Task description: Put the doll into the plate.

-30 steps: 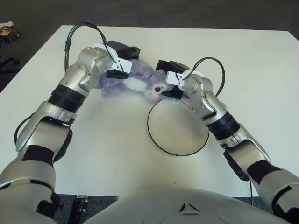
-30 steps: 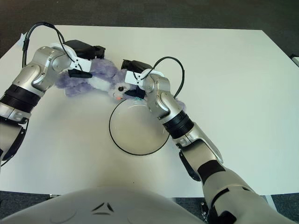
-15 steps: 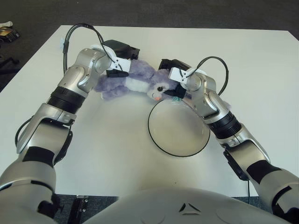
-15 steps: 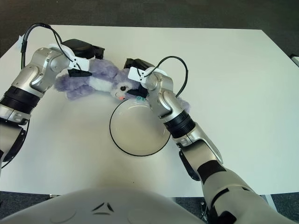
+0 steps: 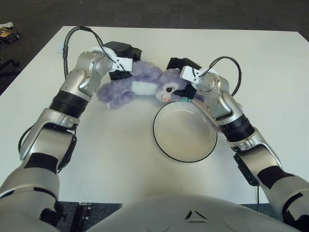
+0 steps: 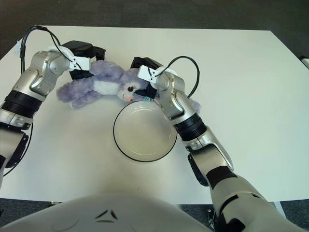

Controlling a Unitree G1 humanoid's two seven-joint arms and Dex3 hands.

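A purple plush doll with a white belly lies stretched between my two hands, just beyond the far rim of the plate. Its face with the pink nose points toward the plate. My left hand is shut on the doll's body end, at the left. The doll's head end is gripped by my right hand, close to the plate's far edge. A tuft of purple fur shows behind my right forearm. The plate is white with a black rim and holds nothing.
The white table extends wide on every side, with dark floor past its far and left edges. Black cables loop above both wrists. A small object lies on the floor at the far left.
Both hands have kept the doll in about the same place. The right hand has stayed near the plate's far rim, and the doll's head sits about as high as before.
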